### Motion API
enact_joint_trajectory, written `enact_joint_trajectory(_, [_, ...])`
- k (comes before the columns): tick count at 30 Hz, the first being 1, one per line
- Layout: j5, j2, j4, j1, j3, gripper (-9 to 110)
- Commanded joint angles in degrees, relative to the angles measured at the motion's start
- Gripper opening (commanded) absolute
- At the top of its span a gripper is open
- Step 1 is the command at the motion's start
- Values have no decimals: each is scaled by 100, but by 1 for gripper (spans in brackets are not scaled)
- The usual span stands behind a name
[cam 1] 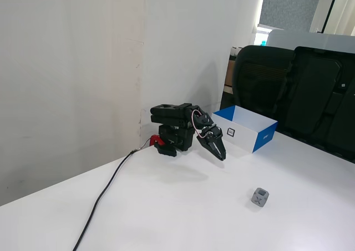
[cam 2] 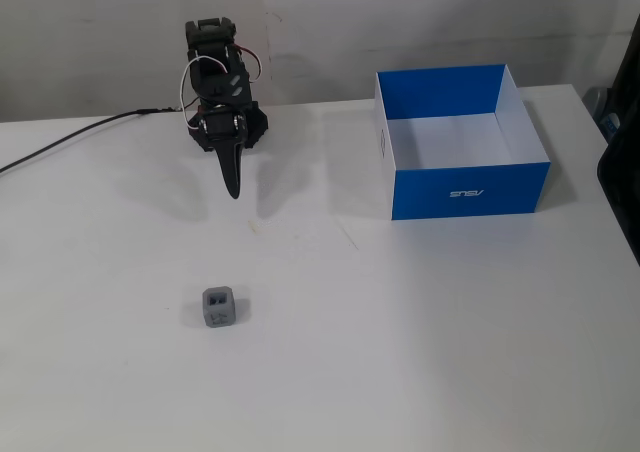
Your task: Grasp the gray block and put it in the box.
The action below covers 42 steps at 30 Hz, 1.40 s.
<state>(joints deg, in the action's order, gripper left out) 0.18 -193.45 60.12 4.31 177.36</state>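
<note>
The block (cam 2: 219,307) was a small matte gray cube with dark marks, alone on the smooth white table (cam 2: 420,352), near and well apart from the arm. The box (cam 2: 460,144), blue card on two facing walls and white on the rest, stood far right. The black claw (cam 2: 233,190) pointed down, pressed together, holding nothing.

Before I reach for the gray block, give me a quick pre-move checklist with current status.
1. Gray block sits free on the table, nothing touching it: ok.
2. Hand empty, fingers together, must open first: not ok.
3. Path from hand to block free of obstacles: ok.
4. Box open-topped and empty inside: ok.
5. Cable trails away from the block: ok.
6. Block faces squared to the hand: cannot tell.
</note>
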Motion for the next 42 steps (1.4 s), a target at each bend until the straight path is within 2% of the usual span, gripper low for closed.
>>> enact_joint_trajectory(1, [62,-114,-141,-70,360,0])
enact_joint_trajectory(17, [9,-114,-149,18,360,0])
enact_joint_trajectory(19, [-1345,-114,-26,-264,334,0])
enact_joint_trajectory(22, [-1828,-114,132,-466,316,0])
enact_joint_trajectory(24, [-2646,-114,527,-642,255,0])
enact_joint_trajectory(28, [-2971,-114,633,-1274,-9,0])
enact_joint_trajectory(37, [-4395,-44,1239,-1652,-1538,0])
enact_joint_trajectory(42, [-5001,967,949,-1854,-2373,0])
